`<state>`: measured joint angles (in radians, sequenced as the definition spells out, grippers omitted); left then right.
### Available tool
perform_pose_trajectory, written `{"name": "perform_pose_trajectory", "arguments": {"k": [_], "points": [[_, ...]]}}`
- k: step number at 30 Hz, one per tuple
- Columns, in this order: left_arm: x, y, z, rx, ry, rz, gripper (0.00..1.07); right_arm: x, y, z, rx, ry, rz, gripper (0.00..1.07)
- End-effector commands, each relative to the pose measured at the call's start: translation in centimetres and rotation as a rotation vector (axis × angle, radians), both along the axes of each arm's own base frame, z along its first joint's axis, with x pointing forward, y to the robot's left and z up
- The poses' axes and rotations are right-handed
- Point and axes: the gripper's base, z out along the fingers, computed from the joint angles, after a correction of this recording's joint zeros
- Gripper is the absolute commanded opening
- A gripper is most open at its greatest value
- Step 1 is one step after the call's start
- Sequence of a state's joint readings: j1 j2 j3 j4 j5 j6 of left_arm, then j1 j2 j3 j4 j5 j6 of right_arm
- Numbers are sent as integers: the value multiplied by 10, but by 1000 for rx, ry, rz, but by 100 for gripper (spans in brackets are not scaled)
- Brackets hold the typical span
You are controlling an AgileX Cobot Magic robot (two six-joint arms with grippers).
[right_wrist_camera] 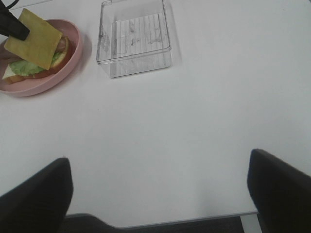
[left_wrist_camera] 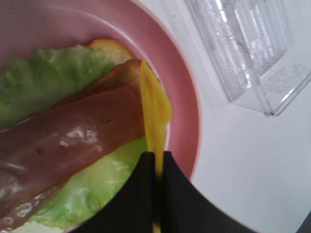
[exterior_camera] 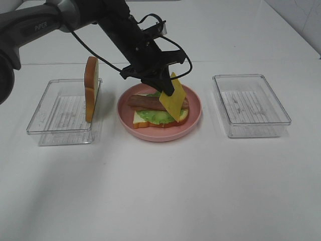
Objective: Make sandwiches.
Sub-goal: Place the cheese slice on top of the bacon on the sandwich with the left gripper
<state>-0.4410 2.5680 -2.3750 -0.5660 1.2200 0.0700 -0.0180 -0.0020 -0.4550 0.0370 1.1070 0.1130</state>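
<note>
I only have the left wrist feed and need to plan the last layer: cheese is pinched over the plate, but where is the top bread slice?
Observer: The second bread slice stands on edge in the left clear tray, leaning against its wall.
Operator: Anything in the other tray?
Observer: The right clear tray holds nothing.
Operator: Where is the right arm?
Observer: The right gripper is open above bare table, away from the pink plate.

Grey "PIPER"-marked arm with looping black cables, black end effector.
</note>
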Motion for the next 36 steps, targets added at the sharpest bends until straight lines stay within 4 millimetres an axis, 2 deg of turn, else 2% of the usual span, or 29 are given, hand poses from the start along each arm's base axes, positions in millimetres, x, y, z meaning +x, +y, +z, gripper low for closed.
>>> {"name": "perform_pose_trajectory", "arguments": {"k": [1,12,25,26,27,28,29,30,31,32,33,34,36], "points": [[-7,1,-2,49,55,-36,0,-3,0,0,-7,-41,-1,93],[-2,11,-7,164,13,-8,0,-3,0,0,-7,-41,-1,93],[0,11,-7,164,-3,10,1,-3,0,0,-7,-41,-1,93],[0,11,-7,165,-3,17,4,-3,0,0,-7,-41,-1,93],[2,12,-7,176,-14,36,15,-3,0,0,-7,-41,-1,93],[2,12,-7,176,-14,36,15,-3,0,0,-7,-41,-1,93],[3,13,-5,183,-31,39,36,-3,0,0,-7,-41,-1,93],[3,13,-5,183,-31,39,36,-3,0,0,-7,-41,-1,93],[3,12,-4,184,-36,38,50,-3,0,0,-7,-41,-1,93],[2,12,0,181,-46,39,75,-3,0,0,-7,-41,-1,93],[2,12,0,181,-46,39,75,-3,0,0,-7,-41,-1,93],[1,11,7,178,-57,35,100,-3,0,0,-7,-41,-1,93],[0,11,10,178,-63,35,102,-3,0,0,-7,-41,-1,93]]}}
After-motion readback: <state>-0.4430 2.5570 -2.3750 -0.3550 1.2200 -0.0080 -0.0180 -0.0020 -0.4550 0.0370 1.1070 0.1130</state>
